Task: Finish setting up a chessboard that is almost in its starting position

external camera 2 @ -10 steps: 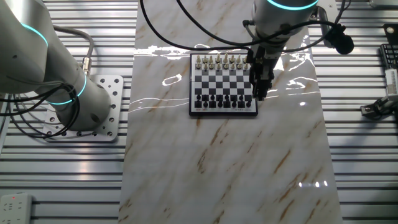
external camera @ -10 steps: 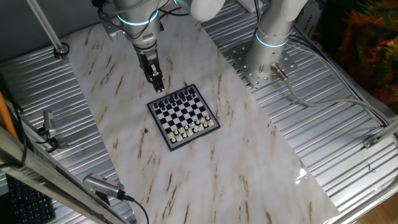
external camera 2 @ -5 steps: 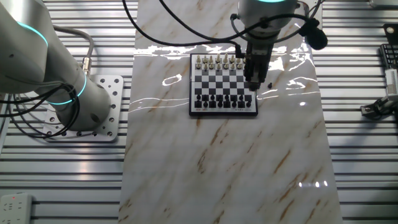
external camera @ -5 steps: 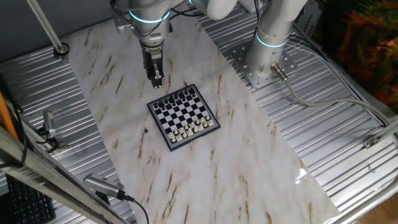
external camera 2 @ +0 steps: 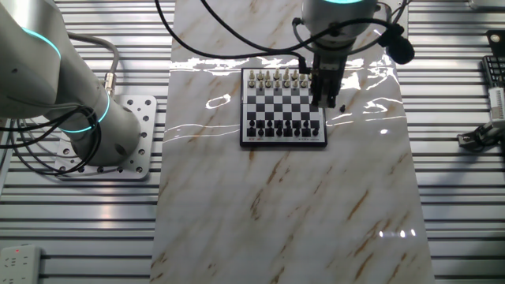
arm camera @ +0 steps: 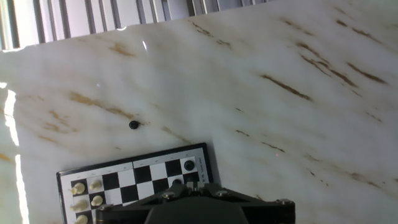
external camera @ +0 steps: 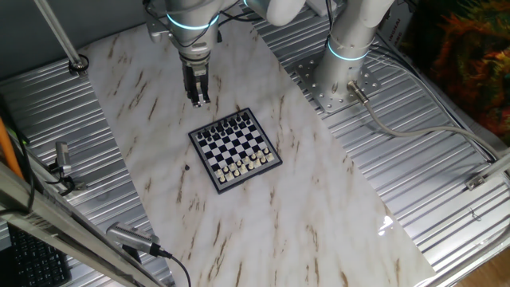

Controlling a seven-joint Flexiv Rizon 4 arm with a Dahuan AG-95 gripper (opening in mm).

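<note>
The long white marble-patterned tabletop (external camera: 263, 207) carries the small square black-and-white chequered chessboard (external camera: 235, 149) near its far end. Above the board's side edge hangs the black two-finger gripper (external camera: 199, 101); its jaw opening cannot be told. A tiny dark piece (arm camera: 134, 125) lies off-board.

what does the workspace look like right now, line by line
surface: marble sheet on a ribbed metal table; no spills seen
job's things: board lies flat on the sheet, with dark and pale rows along opposite edges; a small dark piece lies on the sheet, off the board
clutter: nothing seen
grippers: claw is raised near the board's side and touches nothing; cannot tell if it is open or shut
cables: black cables loop over the sheet; grey cable runs across the metal
surroundings: second arm stands beside the sheet
</note>
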